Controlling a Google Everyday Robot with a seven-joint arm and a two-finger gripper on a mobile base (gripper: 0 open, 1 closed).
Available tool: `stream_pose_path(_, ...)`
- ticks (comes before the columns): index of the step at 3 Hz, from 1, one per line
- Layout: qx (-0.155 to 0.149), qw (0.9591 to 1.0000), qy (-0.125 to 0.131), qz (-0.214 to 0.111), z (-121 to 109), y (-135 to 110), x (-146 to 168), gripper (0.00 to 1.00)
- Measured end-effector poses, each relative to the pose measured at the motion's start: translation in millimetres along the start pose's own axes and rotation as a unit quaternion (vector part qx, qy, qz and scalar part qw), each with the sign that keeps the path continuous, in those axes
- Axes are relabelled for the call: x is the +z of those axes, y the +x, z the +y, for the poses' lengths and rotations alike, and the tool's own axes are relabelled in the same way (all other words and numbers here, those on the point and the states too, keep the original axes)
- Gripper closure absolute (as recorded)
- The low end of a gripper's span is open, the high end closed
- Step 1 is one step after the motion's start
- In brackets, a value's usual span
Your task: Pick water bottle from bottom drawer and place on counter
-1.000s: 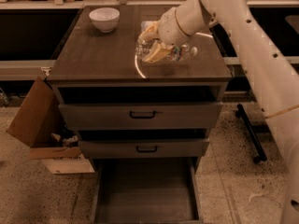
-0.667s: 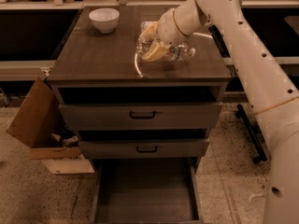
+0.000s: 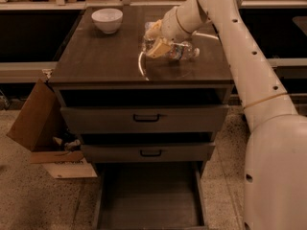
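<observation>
The small clear crinkled water bottle (image 3: pixel 178 51) lies on its side on the dark wood-grain counter (image 3: pixel 105 56), cap end pointing right. My gripper (image 3: pixel 154 43) hangs over the bottle's left end, and its yellowish fingers (image 3: pixel 158 49) touch or hug that end. The bottom drawer (image 3: pixel 149 195) stands pulled open at the foot of the cabinet, and its flat dark floor shows nothing on it.
A white bowl (image 3: pixel 107 19) sits at the counter's back left. Two shallower drawers with black bar handles (image 3: pixel 146 118) are slightly open below the counter. An open cardboard box (image 3: pixel 36 123) lies on the floor at the left. My white arm (image 3: pixel 249 80) runs down the right side.
The arm has shifted slightly. The gripper has moved a little, and the bottle stays in the same spot on the counter.
</observation>
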State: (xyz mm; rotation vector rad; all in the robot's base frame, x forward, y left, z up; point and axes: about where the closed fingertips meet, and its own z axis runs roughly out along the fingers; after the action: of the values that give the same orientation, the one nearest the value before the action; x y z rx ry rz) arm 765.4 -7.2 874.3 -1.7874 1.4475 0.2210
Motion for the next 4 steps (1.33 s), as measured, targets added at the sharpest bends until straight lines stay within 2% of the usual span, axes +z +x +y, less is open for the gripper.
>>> stream_pose_path(2, 0.024, 0.9997, -0.002, 0.006, -11, 9, 8, 0.27)
stream_pose_path(3, 0.033, 0.9994, -0.013, 0.004, -12, 14, 17, 0.0)
stream_pose_path(4, 0.034, 0.9992, -0.022, -0.002, -12, 16, 20, 0.0)
